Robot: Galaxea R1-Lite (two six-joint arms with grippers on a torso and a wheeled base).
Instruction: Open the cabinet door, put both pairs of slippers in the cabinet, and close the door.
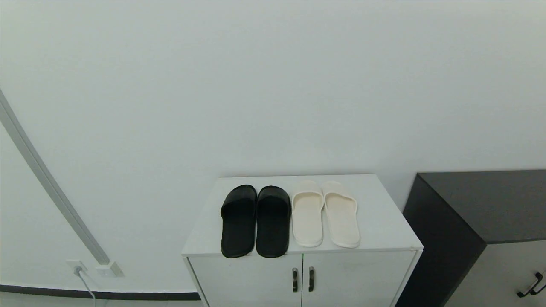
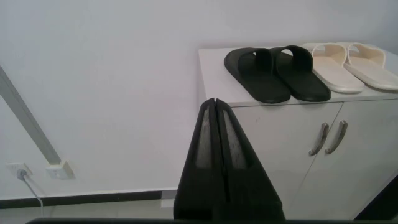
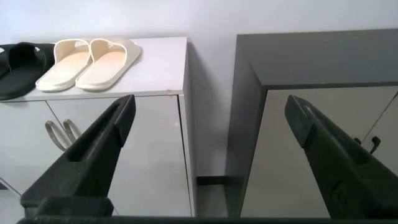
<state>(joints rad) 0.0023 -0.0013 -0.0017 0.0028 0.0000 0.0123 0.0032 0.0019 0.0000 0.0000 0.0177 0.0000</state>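
Two pairs of slippers are set side by side on top of the white cabinet (image 1: 384,221), toes toward the wall: the black slippers (image 1: 255,221) on the robot's left, the cream slippers (image 1: 326,215) on its right. Both doors are shut, so the opening step is judged not yet begun. The left door handle (image 1: 294,279) and the right door handle (image 1: 311,279) are mounted upright, just beside each other at the centre seam. The left gripper (image 2: 215,102) is clenched on nothing, short of the cabinet's left front corner; the handles lie ahead and toward the robot's right of it. The right gripper (image 3: 210,102) is spread wide and empty, facing the gap between the white cabinet and the dark cabinet (image 1: 469,200); the handles lie ahead and toward the robot's left. Neither arm is clearly nearer; the spread right gripper is judged readier to close across a vertical handle
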